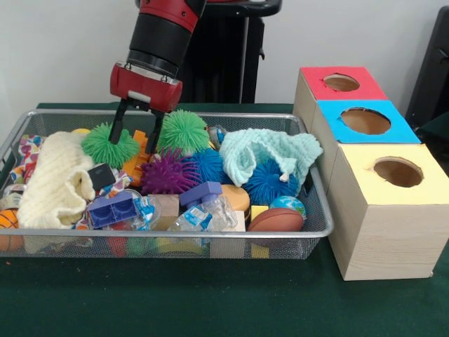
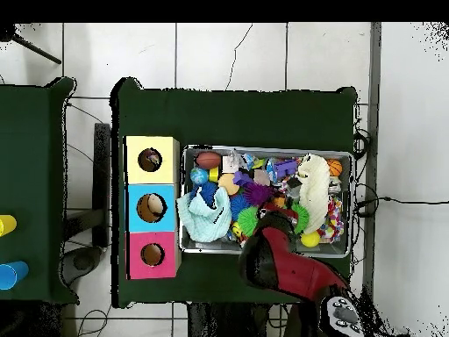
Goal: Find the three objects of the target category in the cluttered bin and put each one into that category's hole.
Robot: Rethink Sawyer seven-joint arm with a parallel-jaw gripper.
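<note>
The silver wire-mesh bin (image 1: 175, 239) is full of toys and lies left of the boxes; it also shows in the overhead view (image 2: 263, 149). One white polka-dot cloth (image 1: 28, 147) lies at the bin's far left end, partly under a cream cloth; it shows in the overhead view (image 2: 334, 213) at the bin's right end. A dotted scrap (image 1: 121, 184) peeks out near the middle. The other cloths are hidden. My gripper (image 1: 137, 130) is open, its fingers down between two green spiky balls. The yellow-topped box's hole (image 1: 398, 171) is nearest the camera.
A cream waffle cloth (image 1: 56, 182) lies at the bin's left and a mint knitted cloth (image 1: 270, 151) at its right. Green (image 1: 184, 130), purple (image 1: 168, 172) and blue (image 1: 270, 181) spiky balls, bottles and blocks fill the middle. The blue-topped (image 1: 365, 121) and red-topped (image 1: 342, 82) boxes stand behind the yellow one.
</note>
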